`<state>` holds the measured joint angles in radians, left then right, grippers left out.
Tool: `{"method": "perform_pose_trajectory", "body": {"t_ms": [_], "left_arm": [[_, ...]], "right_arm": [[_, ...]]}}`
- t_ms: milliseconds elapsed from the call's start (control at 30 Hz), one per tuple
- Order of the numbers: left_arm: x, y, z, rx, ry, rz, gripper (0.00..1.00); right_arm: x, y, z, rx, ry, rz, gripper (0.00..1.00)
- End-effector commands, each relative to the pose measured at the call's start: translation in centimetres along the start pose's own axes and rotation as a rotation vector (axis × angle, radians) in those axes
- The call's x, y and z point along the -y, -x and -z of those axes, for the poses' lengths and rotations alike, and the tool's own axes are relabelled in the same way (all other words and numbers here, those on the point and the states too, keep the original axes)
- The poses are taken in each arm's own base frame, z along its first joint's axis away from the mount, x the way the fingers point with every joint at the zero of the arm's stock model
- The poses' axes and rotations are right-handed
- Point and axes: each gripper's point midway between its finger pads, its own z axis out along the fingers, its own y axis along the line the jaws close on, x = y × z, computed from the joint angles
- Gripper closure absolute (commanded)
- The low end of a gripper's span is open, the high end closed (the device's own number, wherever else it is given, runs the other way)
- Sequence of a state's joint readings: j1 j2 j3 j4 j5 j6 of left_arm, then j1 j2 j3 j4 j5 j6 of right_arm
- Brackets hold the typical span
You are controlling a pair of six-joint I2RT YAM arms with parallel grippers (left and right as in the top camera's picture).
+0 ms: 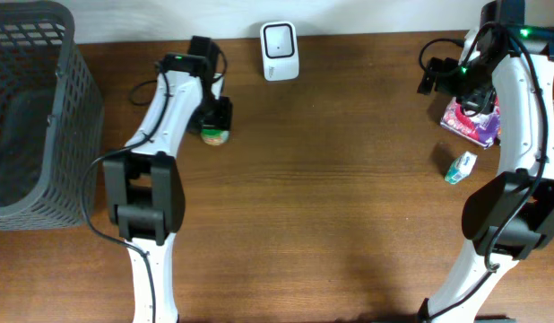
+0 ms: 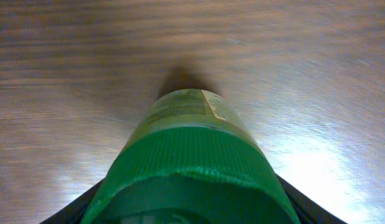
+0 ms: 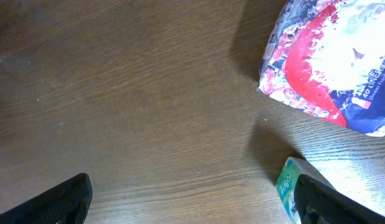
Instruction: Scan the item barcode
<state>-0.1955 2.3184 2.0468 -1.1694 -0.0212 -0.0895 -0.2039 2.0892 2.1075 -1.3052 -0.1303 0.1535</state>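
Note:
A jar with a green ribbed lid and a green-yellow label (image 2: 192,155) is held in my left gripper over the wooden table, and from above only a small part of the jar (image 1: 214,137) shows under the arm. My left gripper (image 1: 214,121) is down over it; in the left wrist view the gripper (image 2: 192,208) has its dark fingers (image 2: 71,213) pressed against both sides of the lid. The white barcode scanner (image 1: 280,50) stands at the table's back edge. My right gripper (image 3: 192,199) hangs open over bare wood, far right, holding nothing.
A grey mesh basket (image 1: 35,117) stands at the left edge. A pink and red packet (image 1: 474,121) and a small green and white carton (image 1: 460,167) lie at the far right; the carton (image 3: 291,186) sits just beside my right finger (image 3: 336,202).

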Motion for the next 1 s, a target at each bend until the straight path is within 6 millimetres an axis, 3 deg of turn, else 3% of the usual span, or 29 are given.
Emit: {"method": "perform_pose_trajectory", "body": {"t_ms": [0,67,200,333,400,500,567,600,700,767,833,900,967], "left_arm": [[7.5,0.4,2.4,0.025,-0.218,-0.093,0.39],[13.0,0.8,4.5,0.063,-0.378,-0.14,0.4],[21.6,0.8,5.9,0.144,-0.462,-0.187,0.38],[26.0,-0.5,4.6,0.201,-0.318,-0.169,0.37],[26.9,-1.2,3.7,0.227,-0.229,-0.161,0.37],[28.6,-2.2,2.4,0.257,-0.152,-0.193,0.25],[29.0,-2.8,1.4,0.238,-0.143,-0.209,0.18],[29.1,-3.0,1.2,0.227,-0.149,-0.211,0.05],[29.0,-2.2,2.8,0.246,-0.16,-0.207,0.01],[28.4,-0.9,6.0,0.274,-0.172,-0.189,0.01],[26.5,0.5,11.0,0.312,-0.188,-0.152,0.01],[23.9,1.0,15.7,0.345,-0.194,-0.113,0.0],[19.0,1.2,18.8,0.368,-0.13,-0.045,0.01]], "right_arm": [[0.2,0.2,0.0,0.006,-0.011,0.008,0.01],[0.2,0.2,0.0,0.006,-0.011,0.008,0.01],[0.2,0.2,0.0,0.006,-0.011,0.008,0.01],[0.2,0.2,0.0,0.005,-0.011,0.008,0.01],[0.2,0.2,0.0,0.005,-0.011,0.008,0.01],[0.2,0.2,0.0,0.006,-0.011,0.008,0.01],[0.2,0.2,0.0,0.005,-0.011,0.008,0.01],[0.2,0.2,0.0,0.005,-0.011,0.008,0.01],[0.2,0.2,0.0,0.006,-0.011,0.008,0.01],[0.2,0.2,0.0,0.005,-0.011,0.008,0.01],[0.2,0.2,0.0,0.006,-0.011,0.008,0.01],[0.2,0.2,0.0,0.006,-0.011,0.008,0.01],[0.2,0.2,0.0,0.006,-0.011,0.008,0.01]]}}
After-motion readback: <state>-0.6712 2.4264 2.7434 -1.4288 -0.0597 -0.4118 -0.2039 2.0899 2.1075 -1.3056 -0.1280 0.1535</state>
